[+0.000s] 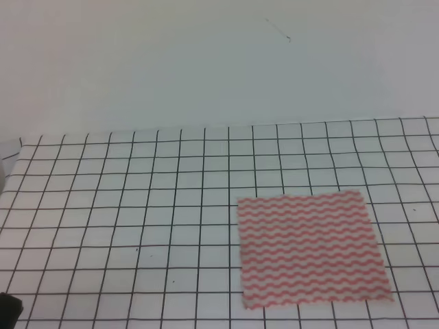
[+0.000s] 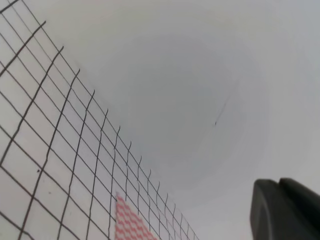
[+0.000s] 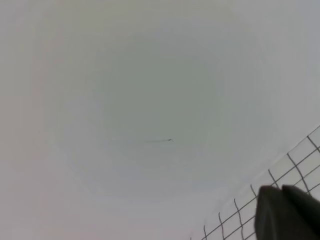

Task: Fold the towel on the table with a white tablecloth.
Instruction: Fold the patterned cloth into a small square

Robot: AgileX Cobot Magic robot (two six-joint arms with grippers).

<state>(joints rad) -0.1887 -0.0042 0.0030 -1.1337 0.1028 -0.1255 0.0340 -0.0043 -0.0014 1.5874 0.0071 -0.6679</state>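
The towel (image 1: pixel 312 248), pink-red and white with wavy stripes, lies spread flat on the white tablecloth (image 1: pixel 137 205) at the right front of the table. One corner of the towel (image 2: pixel 127 222) shows low in the left wrist view. Neither gripper touches it. In the left wrist view only one dark finger (image 2: pixel 287 210) shows at the lower right corner. The right wrist view likewise shows just one dark finger (image 3: pixel 287 212), above a strip of the gridded tablecloth (image 3: pixel 300 165). Their jaws are out of frame.
A plain pale wall (image 1: pixel 206 62) rises behind the table's far edge. A small dark shape (image 1: pixel 8 310) sits at the bottom left corner of the exterior high view. The tablecloth's left edge (image 1: pixel 10 154) folds slightly at the back left.
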